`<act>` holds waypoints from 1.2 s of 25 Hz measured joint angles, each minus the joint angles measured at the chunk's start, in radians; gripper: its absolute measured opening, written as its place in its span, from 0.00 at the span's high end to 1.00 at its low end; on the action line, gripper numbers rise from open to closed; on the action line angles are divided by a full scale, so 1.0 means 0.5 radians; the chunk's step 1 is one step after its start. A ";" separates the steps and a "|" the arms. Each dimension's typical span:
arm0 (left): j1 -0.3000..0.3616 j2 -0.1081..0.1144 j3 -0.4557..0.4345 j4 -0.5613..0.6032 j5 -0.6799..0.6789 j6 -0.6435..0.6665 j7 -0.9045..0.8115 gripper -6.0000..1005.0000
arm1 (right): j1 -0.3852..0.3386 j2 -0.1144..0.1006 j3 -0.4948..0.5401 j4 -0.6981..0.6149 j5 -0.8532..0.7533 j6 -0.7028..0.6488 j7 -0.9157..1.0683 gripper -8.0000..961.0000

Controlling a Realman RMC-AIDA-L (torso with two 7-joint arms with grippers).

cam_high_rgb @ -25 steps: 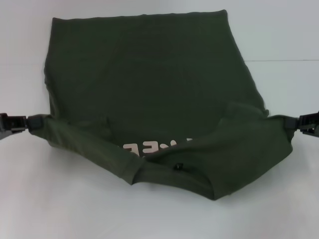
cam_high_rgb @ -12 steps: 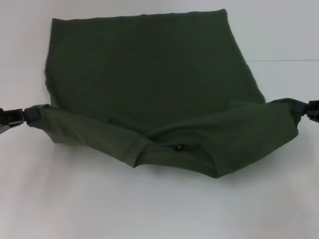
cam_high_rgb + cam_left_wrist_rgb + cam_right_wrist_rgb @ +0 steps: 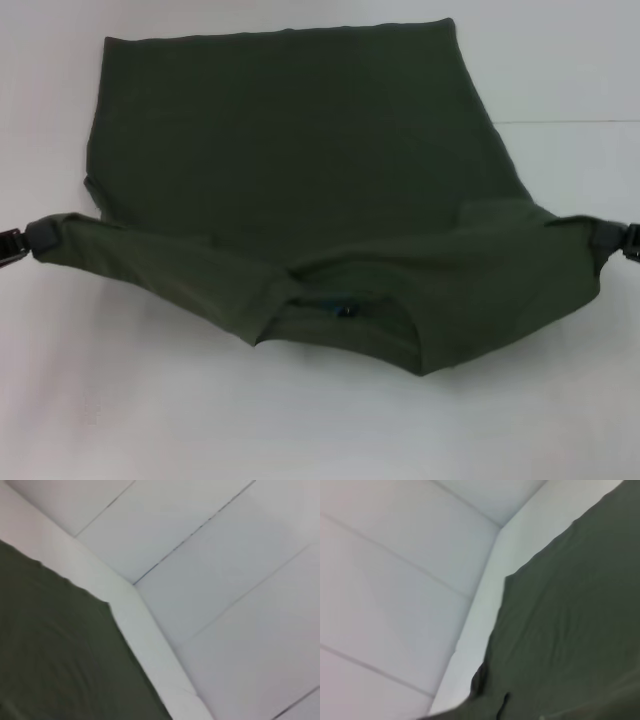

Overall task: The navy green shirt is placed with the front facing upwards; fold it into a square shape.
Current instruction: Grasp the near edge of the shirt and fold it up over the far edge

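Navy green shirt (image 3: 300, 170) on table (image 3: 120, 420); left gripper (image 3: 14, 243), right gripper (image 3: 627, 242) each grasping near corner, held taut

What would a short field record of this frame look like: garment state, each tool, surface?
garment: navy green shirt, near part lifted and stretched between both sides, collar band with small dark label hanging at the near middle, lettering not visible
far hem: lying flat on the table
left tool: at the left edge of the head view, clamped on the shirt's left end
right tool: at the right edge, clamped on the shirt's right end
fold stage: partway, not yet square
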 joint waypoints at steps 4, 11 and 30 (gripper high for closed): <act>0.055 -0.002 -0.015 -0.012 -0.028 0.097 0.029 0.95 | -0.030 0.007 -0.014 0.007 -0.001 -0.105 -0.093 0.98; 0.171 -0.013 -0.082 -0.022 -0.043 0.220 0.079 0.95 | -0.104 0.019 -0.018 0.005 -0.006 -0.297 -0.231 0.98; 0.415 -0.012 -0.056 -0.009 0.096 0.513 0.108 0.95 | -0.240 0.028 -0.282 0.012 -0.078 -0.596 -0.540 0.98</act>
